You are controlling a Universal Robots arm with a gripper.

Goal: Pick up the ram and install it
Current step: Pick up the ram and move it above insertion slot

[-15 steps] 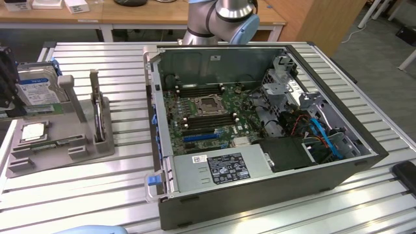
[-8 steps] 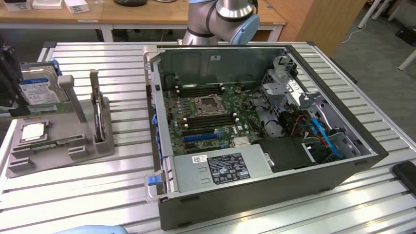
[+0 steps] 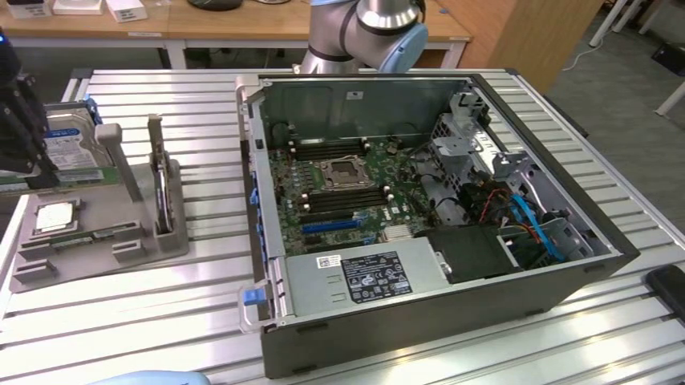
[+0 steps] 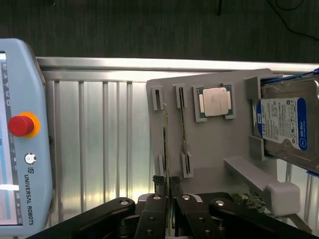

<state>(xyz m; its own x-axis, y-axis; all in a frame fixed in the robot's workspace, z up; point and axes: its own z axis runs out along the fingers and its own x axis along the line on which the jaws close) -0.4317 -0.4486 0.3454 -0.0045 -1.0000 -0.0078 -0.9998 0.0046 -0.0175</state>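
The ram is a thin green stick held level just above the grey parts holder at the exterior view's left. My gripper is shut on it from above. In the wrist view the ram appears edge-on, running out from between the two black fingers of the gripper, over the holder. The open computer case lies to the exterior view's right, with long dark memory slots beside the processor socket.
A blue-labelled hard drive stands in the holder beside the gripper. A processor chip and a tall dark card with a metal bracket also sit in the holder. A teach pendant lies on the slatted table.
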